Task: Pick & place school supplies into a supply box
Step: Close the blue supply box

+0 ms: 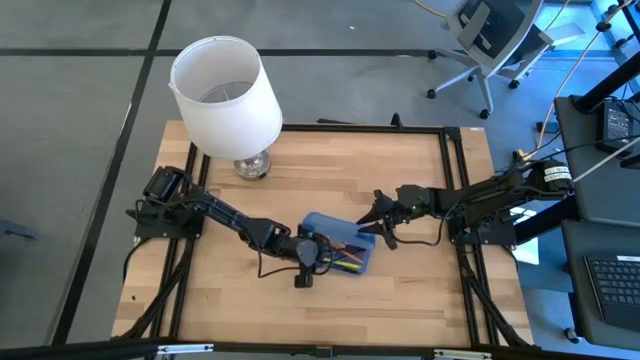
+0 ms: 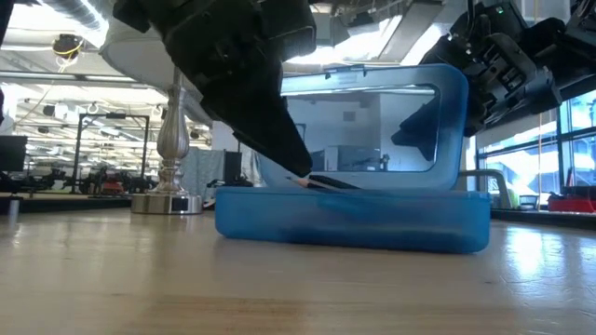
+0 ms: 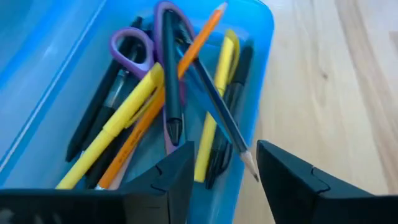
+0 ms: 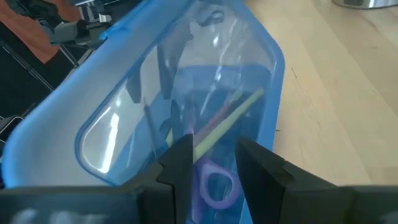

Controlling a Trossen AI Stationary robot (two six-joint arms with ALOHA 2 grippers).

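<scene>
- Supply box (image 3: 264,37): translucent blue
- Scissors (image 3: 130,46): purple handles
- Pens and pencils (image 3: 127,112): yellow, orange, black, blue-grey
- Counter (image 1: 400,300): pale wood grain
- Lampshade (image 1: 225,90): white

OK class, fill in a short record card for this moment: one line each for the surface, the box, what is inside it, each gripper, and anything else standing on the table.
surface: wooden table
box: blue pencil case, lid raised
contents: purple-handled scissors, yellow pen, orange pencil, black pens, blue-grey pencil
left gripper: open, over the case's tray, holding nothing
right gripper: at the raised lid; whether it grips the lid cannot be told
other: white-shaded lamp at the table's far edge
</scene>
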